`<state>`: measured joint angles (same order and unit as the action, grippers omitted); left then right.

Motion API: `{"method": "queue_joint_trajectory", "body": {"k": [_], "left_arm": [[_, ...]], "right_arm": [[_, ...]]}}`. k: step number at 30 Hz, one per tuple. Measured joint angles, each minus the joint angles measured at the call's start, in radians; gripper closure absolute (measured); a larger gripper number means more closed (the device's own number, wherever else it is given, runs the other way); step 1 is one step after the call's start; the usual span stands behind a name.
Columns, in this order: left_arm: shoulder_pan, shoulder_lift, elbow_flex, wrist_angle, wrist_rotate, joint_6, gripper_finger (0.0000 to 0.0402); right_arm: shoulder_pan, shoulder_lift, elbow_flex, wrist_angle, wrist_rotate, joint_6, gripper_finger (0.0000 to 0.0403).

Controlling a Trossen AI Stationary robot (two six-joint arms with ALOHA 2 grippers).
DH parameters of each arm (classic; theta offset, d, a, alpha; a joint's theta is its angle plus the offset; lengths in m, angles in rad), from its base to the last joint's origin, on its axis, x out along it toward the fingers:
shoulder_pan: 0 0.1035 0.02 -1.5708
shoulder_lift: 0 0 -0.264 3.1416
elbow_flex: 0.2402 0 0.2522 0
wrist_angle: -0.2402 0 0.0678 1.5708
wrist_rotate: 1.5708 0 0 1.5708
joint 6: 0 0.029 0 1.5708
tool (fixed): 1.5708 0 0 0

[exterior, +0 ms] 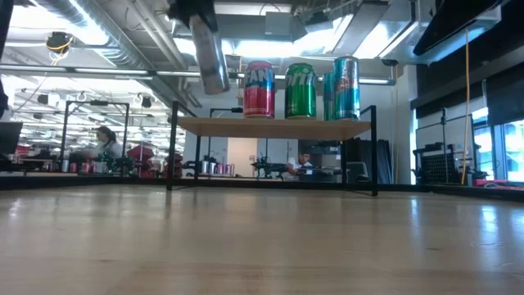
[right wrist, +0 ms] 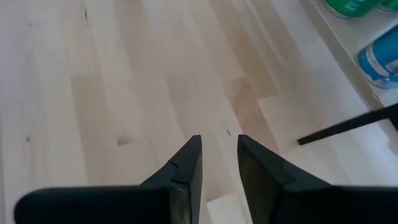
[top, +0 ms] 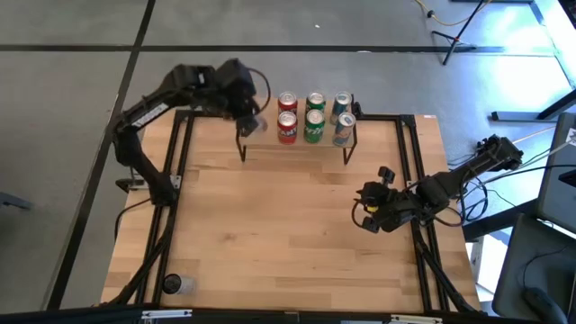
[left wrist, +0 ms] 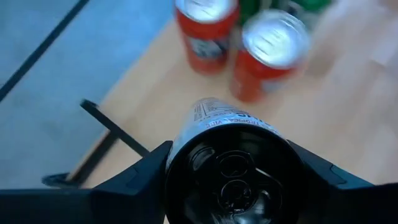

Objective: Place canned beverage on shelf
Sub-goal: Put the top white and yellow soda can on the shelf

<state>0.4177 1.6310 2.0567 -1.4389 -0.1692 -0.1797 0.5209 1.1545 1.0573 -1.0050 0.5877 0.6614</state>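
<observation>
Left tool (top: 249,117) clamped on a silver can (exterior: 210,54), held tilted above the left end of the shelf (top: 270,144), not yet touching the plank. Six cans already up there in two rows: red (top: 287,127), green (top: 313,125), blue (top: 345,127) in front, matching three behind. In the left wrist view, held can (left wrist: 230,168) sits just beside the nearest red can (left wrist: 267,56). Main risk: lowering at this tilt, landing on the base rim and toppling on release. Second risk: drifting right and clipping the red cans, knocking a domino through the row. Third: free slot sits close to the plank's left edge and black leg (left wrist: 118,134), so setting down too far left likely means a can half off the plank and a drop to the bench (top: 270,234). Also possible: tool fingers brushing the neighbour when spreading to release. Needs uprighting first, then a straight descent. Right tool (top: 367,214) held well above the bench's right side, well apart from the shelf, fingers nearly together, holding nothing, no conflict expected
</observation>
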Motion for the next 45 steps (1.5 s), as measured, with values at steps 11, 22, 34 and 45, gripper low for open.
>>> {"method": "queue_joint_trajectory", "body": {"k": [11, 22, 34, 45], "left_arm": [[0.253, 0.185, 0.09, -0.026, 0.208, 0.021, 0.018], [0.274, 0.308, 0.301, -0.059, 0.227, 0.007, 0.018], [0.258, 0.334, 0.276, -0.115, 0.205, 0.058, 0.0166], [0.253, 0.335, 0.276, -0.065, 0.206, 0.06, 0.0091]], "right_arm": [[0.0, 0.0, 0.0, -0.055, 0.024, 0.047, 0.0315], [-0.044, 0.0, 0.0, -0.063, -0.028, 0.048, 0.0315], [-0.044, 0.0, 0.0, -0.064, -0.029, 0.052, 0.0315], [-0.044, 0.0, 0.0, -0.064, -0.027, 0.052, 0.0315]]}}
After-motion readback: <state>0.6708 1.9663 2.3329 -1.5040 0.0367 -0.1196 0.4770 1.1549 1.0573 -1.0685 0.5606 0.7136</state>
